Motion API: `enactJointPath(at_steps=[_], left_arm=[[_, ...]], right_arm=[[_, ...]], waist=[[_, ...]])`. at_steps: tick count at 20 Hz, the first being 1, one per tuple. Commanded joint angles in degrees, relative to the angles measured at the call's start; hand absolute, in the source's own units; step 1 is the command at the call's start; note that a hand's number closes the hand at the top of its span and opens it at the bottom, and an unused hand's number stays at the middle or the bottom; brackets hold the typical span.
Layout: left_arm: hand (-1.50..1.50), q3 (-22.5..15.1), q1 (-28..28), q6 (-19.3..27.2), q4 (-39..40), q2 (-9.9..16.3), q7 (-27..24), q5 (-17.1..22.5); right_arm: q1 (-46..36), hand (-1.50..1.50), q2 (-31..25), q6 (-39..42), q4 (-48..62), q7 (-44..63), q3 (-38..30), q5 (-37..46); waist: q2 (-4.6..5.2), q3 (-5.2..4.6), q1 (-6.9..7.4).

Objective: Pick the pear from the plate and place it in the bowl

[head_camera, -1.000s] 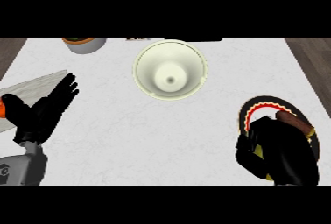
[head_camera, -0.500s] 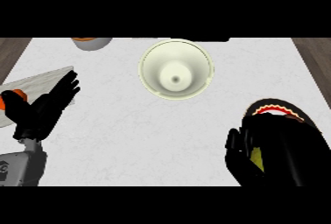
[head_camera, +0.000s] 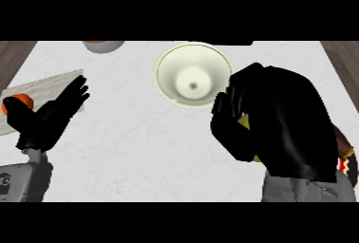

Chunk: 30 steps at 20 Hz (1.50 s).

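My right hand [head_camera: 280, 123] hovers just right of the cream bowl [head_camera: 193, 73], its thumb and fingers curled round the pear [head_camera: 245, 124]. Only thin yellow slivers of the pear show between the thumb and the palm. The hand and forearm hide most of the plate [head_camera: 344, 154]; a strip of its dark, red-marked rim shows at the right edge. The bowl stands upright with nothing visible inside. At the left of the view my left hand [head_camera: 52, 114] rests open, fingers up.
A grey board [head_camera: 42, 90] lies at the left with an orange object [head_camera: 17, 104] on it, partly behind my left hand. A small grey-and-orange bowl [head_camera: 104, 46] sits at the counter's far edge. Brown edges flank the white counter's far corners.
My right hand has risen off the plate with the pear and moved left and farther up the view, ending beside the bowl. The left hand has stayed put.
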Motion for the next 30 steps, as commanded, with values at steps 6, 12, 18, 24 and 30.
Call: enactJointPath(at_steps=[6,12,18,24,30], left_arm=[[0.00,-0.1,-2.1,-0.8,-0.3,0.7,0.6,0.0],[0.00,0.4,-0.2,-0.7,-2.4,0.5,1.8,0.8],[0.00,0.7,-1.6,-0.7,-1.8,0.7,1.5,0.7],[0.00,-1.5,-4.2,1.8,0.4,-1.9,2.1,-1.7],[0.00,-2.1,-3.7,0.7,0.4,-2.3,0.9,-1.4]], right_arm=[[-19.7,1.50,0.7,-11.4,23.7,6.6,-5.1,-0.2],[-21.0,1.50,0.7,-19.7,39.4,-2.5,-9.2,3.8],[-24.4,1.50,-0.4,-30.5,57.1,-11.8,-15.9,7.6],[-29.0,1.50,-0.5,-40.0,73.9,-21.0,-22.1,4.7],[-28.4,1.50,-1.3,-47.8,86.1,-32.7,-26.2,1.8]], waist=[[0.28,0.06,0.56],[0.40,0.12,0.77],[0.91,0.12,1.32],[1.23,0.13,1.52],[2.04,0.15,3.08]])
